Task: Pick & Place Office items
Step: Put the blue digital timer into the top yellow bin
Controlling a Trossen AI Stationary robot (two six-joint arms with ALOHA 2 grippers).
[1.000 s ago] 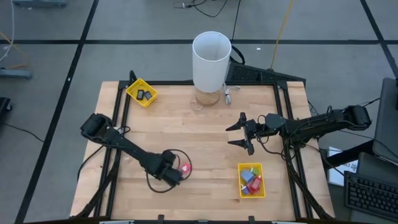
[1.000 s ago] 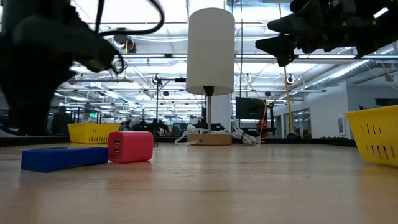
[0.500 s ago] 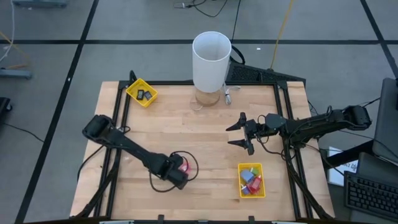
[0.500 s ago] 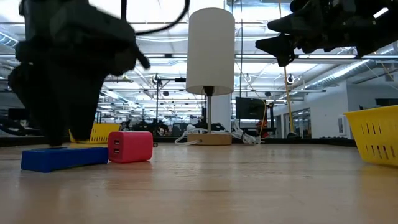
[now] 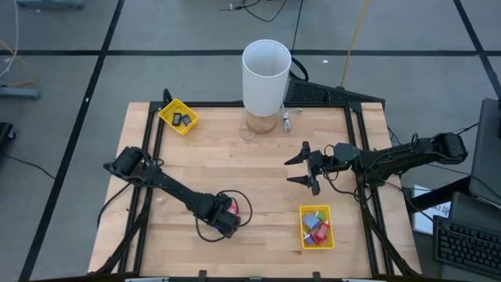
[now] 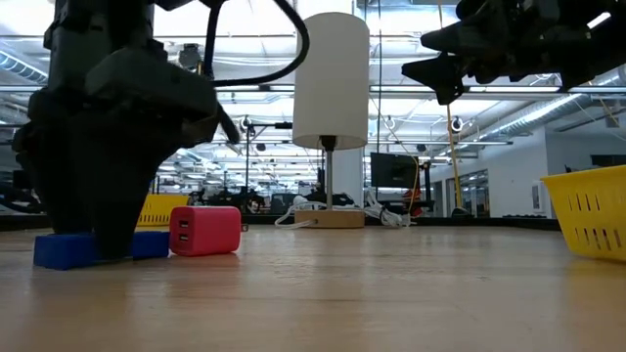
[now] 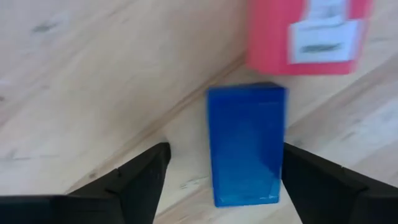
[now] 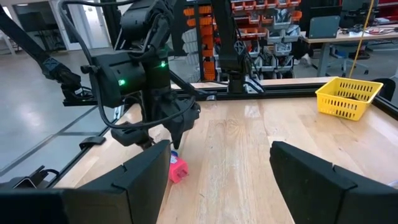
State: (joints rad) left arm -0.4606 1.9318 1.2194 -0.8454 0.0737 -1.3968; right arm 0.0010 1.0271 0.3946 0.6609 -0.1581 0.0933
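Left gripper (image 7: 221,180) is down at the table, lower left of centre in the high view, fingers spread either side of the blue block (image 7: 246,143), not pinching it. Red block (image 7: 305,37) lies just beside the blue one's far end. Right gripper (image 5: 301,165) hangs above the table right of centre, fingers spread, holding nothing. More pieces sit in the yellow tray (image 5: 304,233) at lower right.

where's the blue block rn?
Front-left of the table: the blue block lies flat on the wood between the left tool's open fingers, beside the red charger block.
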